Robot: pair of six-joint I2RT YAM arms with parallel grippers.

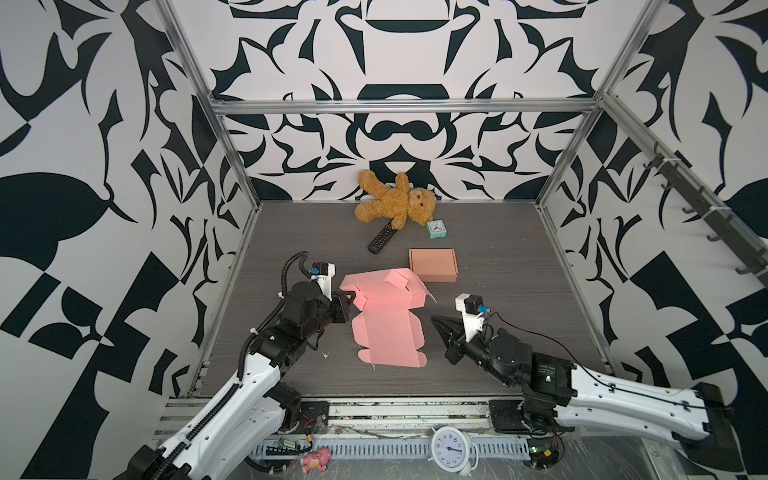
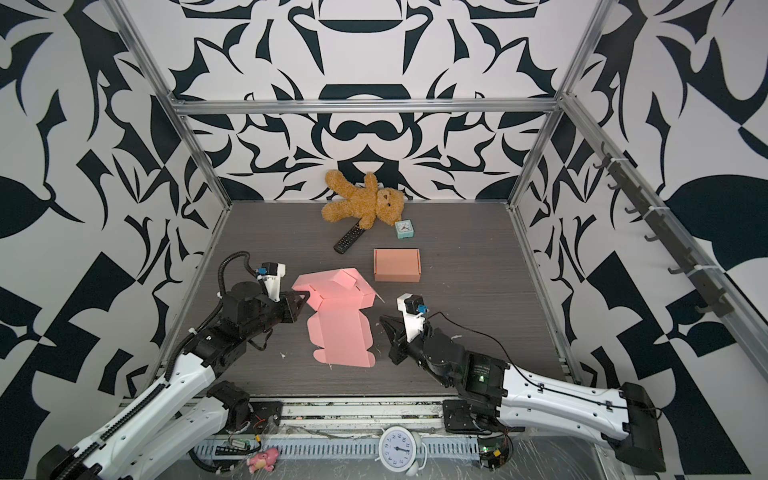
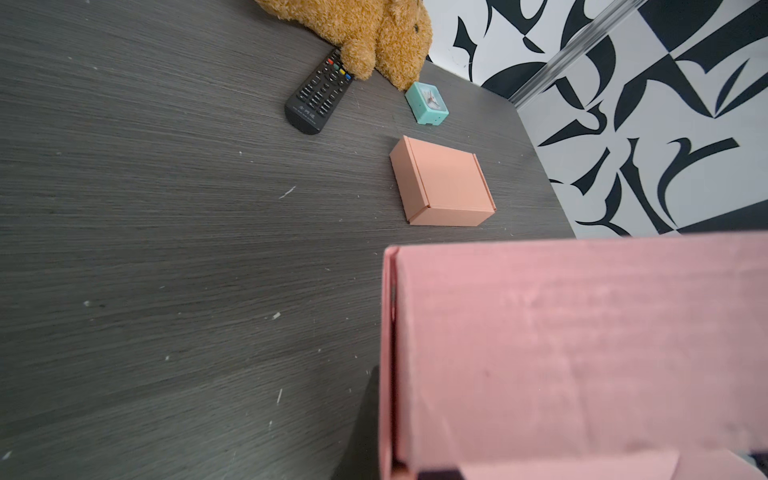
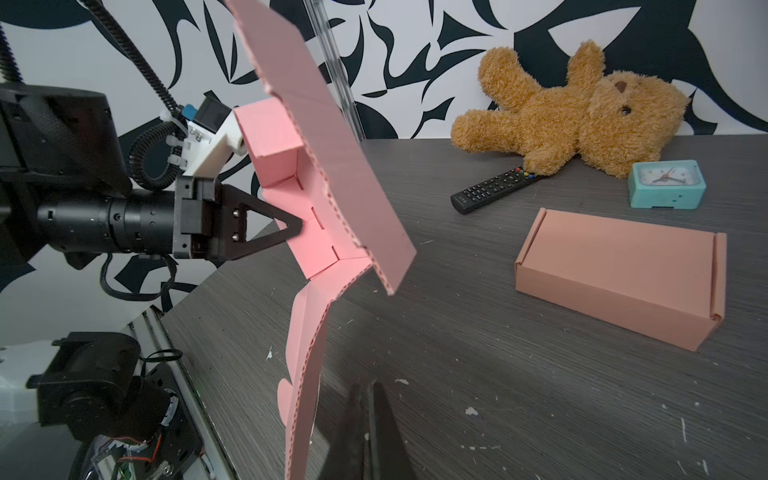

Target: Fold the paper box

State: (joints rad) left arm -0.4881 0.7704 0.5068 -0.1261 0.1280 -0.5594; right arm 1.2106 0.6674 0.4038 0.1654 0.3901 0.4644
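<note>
The pink paper box (image 1: pixel 388 328) is a part-folded sheet in the middle of the table, with its far end raised into walls and a long flat panel (image 2: pixel 343 336) running toward the front. My left gripper (image 1: pixel 353 296) is at its left side, shut on a raised wall; in the right wrist view the left gripper (image 4: pixel 297 226) pinches that pink wall (image 4: pixel 316 216). The left wrist view shows pink card (image 3: pixel 582 353) at the lower right, with one dark finger (image 3: pixel 365 432) beside its edge. My right gripper (image 1: pixel 434 319) hovers just right of the sheet, shut and empty; its tips (image 4: pixel 368 384) are clear of the card.
A closed tan box (image 1: pixel 433 265) sits behind the pink sheet. Further back lie a teddy bear (image 1: pixel 395 201), a black remote (image 1: pixel 381 237) and a small teal clock (image 1: pixel 436 229). A white clock (image 1: pixel 451 449) and pink toy (image 1: pixel 316 459) rest beyond the front rail.
</note>
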